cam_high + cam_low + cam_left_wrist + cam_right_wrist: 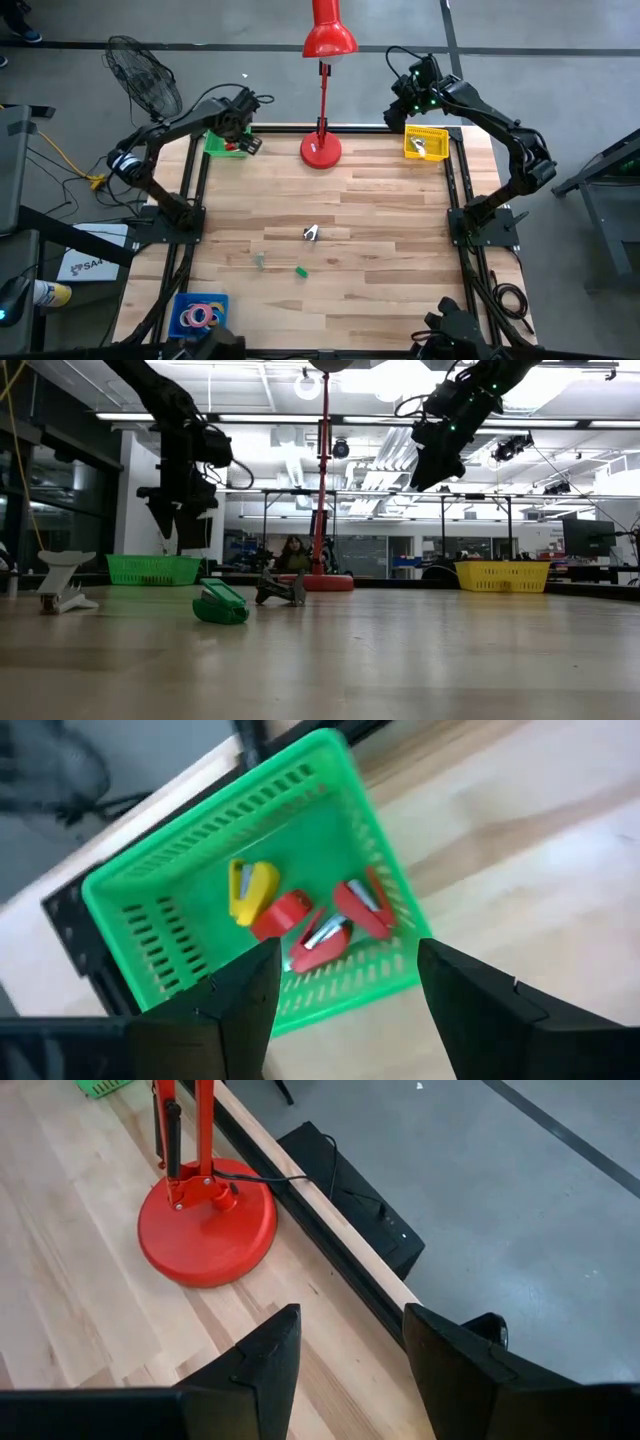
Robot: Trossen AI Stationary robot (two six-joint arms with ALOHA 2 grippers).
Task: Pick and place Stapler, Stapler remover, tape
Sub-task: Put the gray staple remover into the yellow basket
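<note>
My left gripper (345, 980) hovers open above the green basket (180, 870) at the table's far left. In the basket lie a yellow stapler (250, 890) and two red staplers (283, 914) (364, 906). My right gripper (350, 1350) waits open and empty, high near the yellow basket (425, 142) at the far right. A metal stapler remover (311, 233) and a green stapler (300, 270) lie on the bare wood mid-table. The tape rolls (200, 316) sit in a blue tray (183, 303) at the near left edge.
A red desk lamp stands on its round base (321, 150) at the far middle, between the two baskets. A small pale item (260, 261) lies left of the green stapler. The yellow basket holds a pale metal piece (420, 147). A person sits beyond the table (292, 555).
</note>
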